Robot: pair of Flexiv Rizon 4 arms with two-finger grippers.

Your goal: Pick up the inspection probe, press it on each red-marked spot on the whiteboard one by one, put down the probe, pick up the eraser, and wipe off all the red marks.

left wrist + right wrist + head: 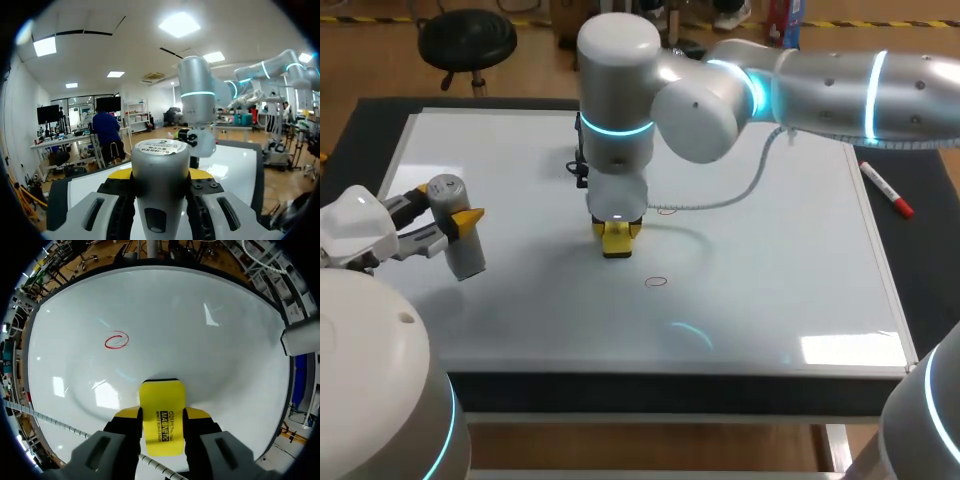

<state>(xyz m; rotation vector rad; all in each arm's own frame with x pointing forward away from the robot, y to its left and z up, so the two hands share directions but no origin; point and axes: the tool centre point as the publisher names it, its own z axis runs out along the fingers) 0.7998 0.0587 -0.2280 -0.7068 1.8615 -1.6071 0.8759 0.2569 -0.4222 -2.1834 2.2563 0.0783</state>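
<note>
My left gripper (445,207) hangs over the whiteboard's (770,290) left part, shut on the grey cylindrical probe (458,235). In the left wrist view the probe (160,150) fills the space between the fingers of the left gripper (160,176). My right arm reaches to the board's middle, where the right gripper (617,230) is shut on the yellow eraser (617,244), low over the surface. In the right wrist view the eraser (162,405) sits in the right gripper (162,416), with a red circle mark (116,340) ahead of it. Two red marks (656,282) (666,209) lie close to the eraser.
A red marker pen (887,190) lies on the dark table just off the whiteboard's right edge. A grey cable (740,190) from my right arm drapes over the board behind the eraser.
</note>
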